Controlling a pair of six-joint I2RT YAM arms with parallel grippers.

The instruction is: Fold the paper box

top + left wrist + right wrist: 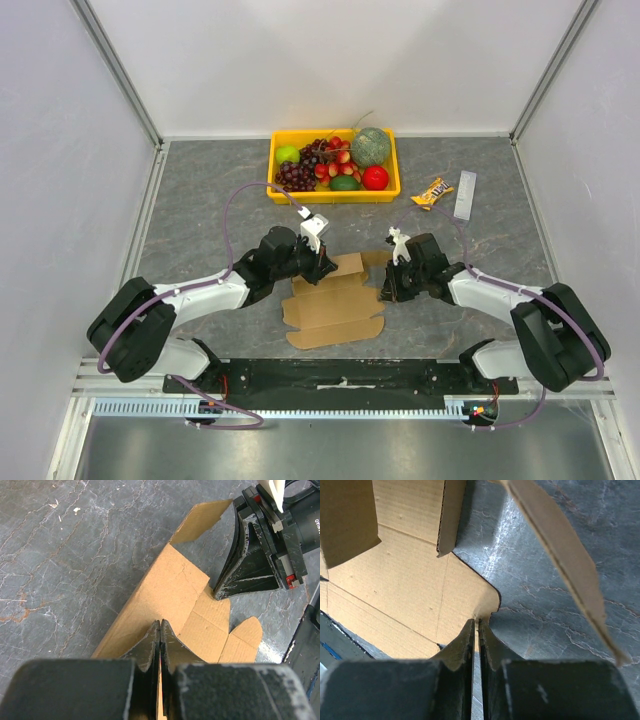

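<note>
While left claw (160, 628) presses on paper box panel and right claw (477, 626) is at paper box (335, 318) edge, table (200, 200) shows all round.

The box (335, 318) was plain brown, the worktop (200, 200) dark grey with pale marbled veins, the tray (310, 196) bright yellow, the grapes (293, 176) purple.

Paper box (335, 305) lies on table (200, 200) before tray (300, 194).

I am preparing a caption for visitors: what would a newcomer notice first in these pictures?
The brown paper box lies partly folded in the middle of the top view, with the left hand pressing on its panel and the right hand at an edge of it. Behind it, at the back, stands a yellow tray of bright fruit.
</note>
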